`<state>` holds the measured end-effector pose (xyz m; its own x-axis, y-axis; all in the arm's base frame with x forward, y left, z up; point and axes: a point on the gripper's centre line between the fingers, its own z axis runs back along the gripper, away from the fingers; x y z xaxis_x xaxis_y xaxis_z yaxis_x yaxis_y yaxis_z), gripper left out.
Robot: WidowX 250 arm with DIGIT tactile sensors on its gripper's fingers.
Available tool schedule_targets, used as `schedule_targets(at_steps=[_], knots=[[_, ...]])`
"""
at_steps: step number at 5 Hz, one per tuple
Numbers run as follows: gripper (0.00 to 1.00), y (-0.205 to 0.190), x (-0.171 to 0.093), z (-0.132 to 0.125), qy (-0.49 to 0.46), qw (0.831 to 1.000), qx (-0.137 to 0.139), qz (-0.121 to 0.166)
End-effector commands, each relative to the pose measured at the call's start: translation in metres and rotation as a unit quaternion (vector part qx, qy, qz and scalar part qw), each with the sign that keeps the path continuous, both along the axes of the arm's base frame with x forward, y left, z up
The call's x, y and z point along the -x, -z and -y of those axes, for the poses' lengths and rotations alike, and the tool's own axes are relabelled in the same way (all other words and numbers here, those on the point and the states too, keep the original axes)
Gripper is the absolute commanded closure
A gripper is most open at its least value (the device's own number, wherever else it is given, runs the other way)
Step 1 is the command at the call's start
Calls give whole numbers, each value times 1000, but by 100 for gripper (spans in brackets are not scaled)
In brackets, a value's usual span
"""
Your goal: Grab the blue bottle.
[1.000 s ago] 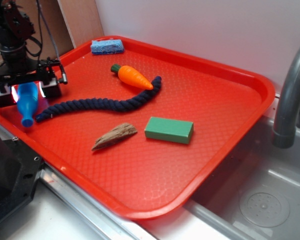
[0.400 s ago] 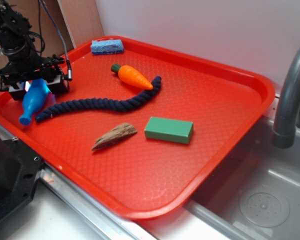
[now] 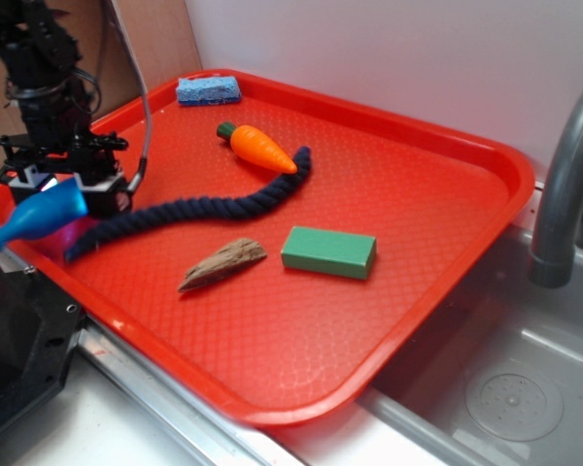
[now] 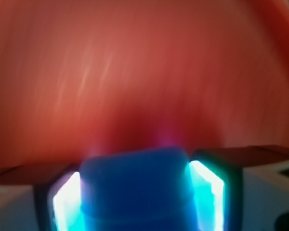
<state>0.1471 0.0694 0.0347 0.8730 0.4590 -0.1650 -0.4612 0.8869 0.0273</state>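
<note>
The blue bottle (image 3: 34,217) is a sky-blue bowling-pin shape, held tilted at the tray's left edge, its narrow neck pointing left past the rim. My gripper (image 3: 60,194) is shut on its fat body and carries it a little above the red tray (image 3: 418,194). In the wrist view the bottle (image 4: 135,192) fills the space between the two glowing fingers (image 4: 207,187), touching both, with blurred red tray behind.
A dark navy rope (image 3: 194,209) lies just right of the gripper. Beyond are an orange carrot (image 3: 257,148), a blue sponge (image 3: 209,90), a wood piece (image 3: 222,264) and a green block (image 3: 328,251). A sink (image 3: 505,388) and faucet (image 3: 564,175) are to the right.
The gripper has lifted with the bottle in it and turned, so the bottle now tilts with its neck pointing left over the tray's rim instead of down-left onto the tray.
</note>
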Motion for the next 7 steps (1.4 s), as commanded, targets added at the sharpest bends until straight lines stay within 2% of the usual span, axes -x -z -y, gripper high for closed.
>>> schedule_targets(at_steps=[1,2,3,6,7], knots=[[100,-110,-11,48,139,987,-26,77],[100,-138,-15,75,193,974,-48,106],[100,-143,-13,80,206,971,-56,112],[100,-154,-14,84,222,964,-44,137],[100,-155,-20,87,212,967,-36,134]])
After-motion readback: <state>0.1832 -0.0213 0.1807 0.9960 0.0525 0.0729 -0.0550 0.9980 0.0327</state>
